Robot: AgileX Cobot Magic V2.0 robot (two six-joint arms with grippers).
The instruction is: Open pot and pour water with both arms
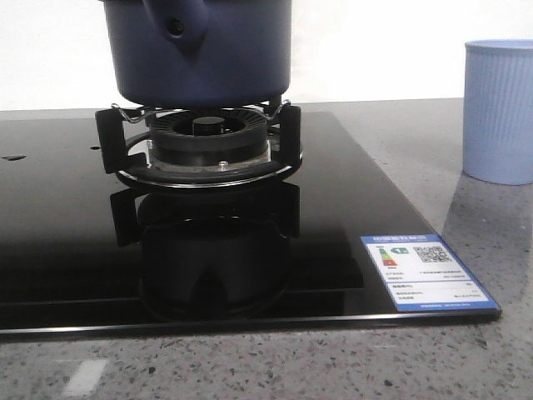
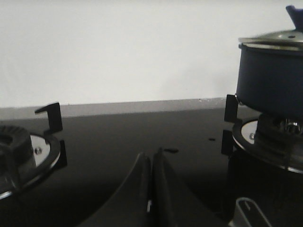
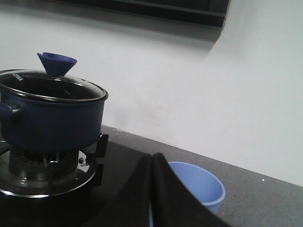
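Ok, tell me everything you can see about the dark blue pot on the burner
The pot is a round, dark navy vessel with a rounded base, apparently enamelled metal. It stands upright on the black burner grate of the glass cooktop. A glass lid with a metal rim and a blue cone-shaped knob is still on. A stubby handle with a round hole faces the front camera. Neither pincer touches it.

A grey speckled stone surface carries a glossy black glass gas hob. A blue-and-white energy label is stuck on the hob's near right corner. A light-blue ribbed cup stands upright on the surface, right of the hob.
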